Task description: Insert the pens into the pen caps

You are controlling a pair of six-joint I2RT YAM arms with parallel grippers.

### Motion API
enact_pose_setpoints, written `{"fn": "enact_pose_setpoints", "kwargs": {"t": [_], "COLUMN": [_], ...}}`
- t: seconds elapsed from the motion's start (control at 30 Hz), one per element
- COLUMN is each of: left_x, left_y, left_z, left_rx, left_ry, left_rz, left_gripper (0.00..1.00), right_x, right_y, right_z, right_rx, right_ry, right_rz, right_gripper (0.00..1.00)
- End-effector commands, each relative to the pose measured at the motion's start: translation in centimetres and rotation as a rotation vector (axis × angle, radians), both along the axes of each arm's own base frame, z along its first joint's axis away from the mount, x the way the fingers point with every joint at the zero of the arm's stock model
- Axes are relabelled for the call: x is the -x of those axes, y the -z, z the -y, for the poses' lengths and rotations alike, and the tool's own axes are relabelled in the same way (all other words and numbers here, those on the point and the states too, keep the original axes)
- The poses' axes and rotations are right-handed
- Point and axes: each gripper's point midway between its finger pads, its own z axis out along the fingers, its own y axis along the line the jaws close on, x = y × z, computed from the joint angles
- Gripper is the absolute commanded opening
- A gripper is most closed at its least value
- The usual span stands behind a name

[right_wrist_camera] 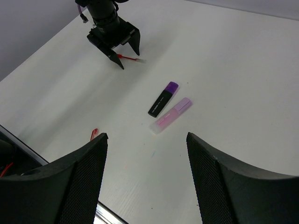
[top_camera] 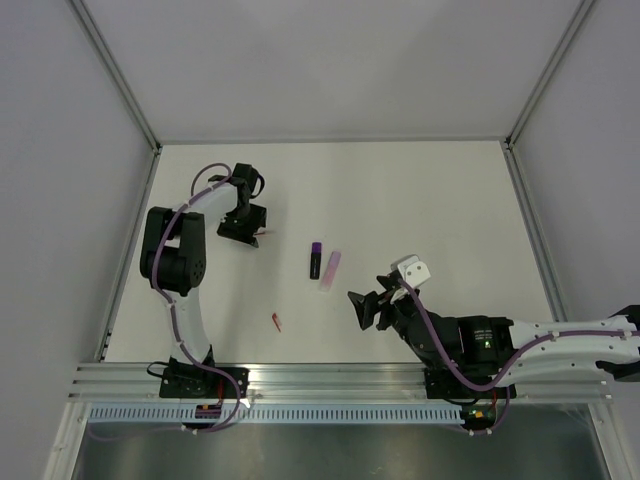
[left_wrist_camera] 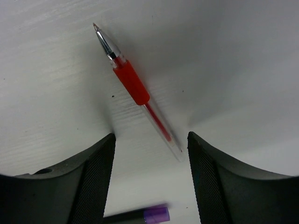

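A thin red pen point(left_wrist_camera: 132, 83) lies on the white table point(left_wrist_camera: 233, 70), its metal tip pointing away. Its clear rear end reaches between the fingers of my left gripper point(left_wrist_camera: 151, 135), close to the right one. That gripper is open and straddles the pen without touching it; from above it point(top_camera: 245, 235) sits at the far left. A pale pink marker point(top_camera: 330, 270) and a dark marker with a purple end point(top_camera: 315, 260) lie side by side mid-table. The tiny red cap point(top_camera: 277, 322) lies near the front. My right gripper point(right_wrist_camera: 147, 135) hovers open and empty, short of the marker point(right_wrist_camera: 170, 115).
Grey walls close off the table on the left, right and far sides. An aluminium rail point(top_camera: 340, 380) with both arm bases runs along the near edge. The right arm point(top_camera: 500, 345) stretches along the front right.
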Motion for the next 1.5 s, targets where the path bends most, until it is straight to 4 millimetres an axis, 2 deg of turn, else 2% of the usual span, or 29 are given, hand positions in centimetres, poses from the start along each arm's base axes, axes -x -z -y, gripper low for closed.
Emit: {"fn": "enact_pose_setpoints", "kwargs": {"t": [0.0, 0.2, 0.43, 0.57, 0.67, 0.83, 0.93, 1.1, 1.3, 1.33, 1.4, 1.47], "left_x": [-0.5, 0.9, 2.2, 2.7, 3.0, 3.1, 3.8, 4.5, 5.5, 5.3, 5.9, 5.5], "left_y": [1.0, 1.5, 1.5, 0.9, 0.6, 0.2, 0.2, 1.0, 2.9, 3.0, 3.3, 3.3], "left_z": [-0.3, -1.6, -1.7, -1.7, -1.9, -1.3, -0.7, 0.2, 0.3, 0.4, 0.3, 0.3], "left_rx": [-0.005, -0.062, -0.056, -0.055, -0.065, -0.06, -0.072, -0.081, -0.075, -0.068, -0.06, -0.051], "left_ry": [-0.075, -0.132, -0.157, -0.167, -0.177, -0.15, -0.134, -0.124, -0.126, -0.127, -0.126, -0.115], "left_rz": [0.004, -0.044, -0.073, -0.079, -0.082, -0.066, -0.083, -0.106, -0.158, -0.143, -0.141, -0.103], "left_gripper": [0.67, 0.61, 0.51, 0.42, 0.4, 0.42, 0.46, 0.47, 0.37, 0.26, 0.18, 0.11], "right_x": [-0.1, -0.1, -0.2, -0.2, -0.2, -0.2, -0.1, -0.2, -0.1, -0.1, -0.1, -0.1], "right_y": [-1.5, -1.2, -1.0, -1.0, -1.1, -1.2, -1.3, -1.2, -1.3, -1.2, -1.3, -1.5], "right_z": [-0.3, -0.8, -0.9, -0.7, -0.7, -0.6, -0.7, -0.7, -0.6, -0.5, -0.4, -0.3], "right_rx": [-0.009, 0.016, 0.031, 0.031, 0.024, 0.019, 0.016, 0.018, 0.015, 0.015, 0.009, 0.002], "right_ry": [0.004, -0.004, 0.006, 0.011, 0.005, 0.006, 0.003, 0.007, 0.004, 0.003, 0.004, 0.004], "right_rz": [0.01, 0.008, 0.012, 0.012, 0.01, 0.009, 0.008, 0.009, 0.008, 0.008, 0.008, 0.009], "right_gripper": [0.74, 0.74, 0.74, 0.74, 0.74, 0.74, 0.74, 0.74, 0.74, 0.74, 0.74, 0.74]}}
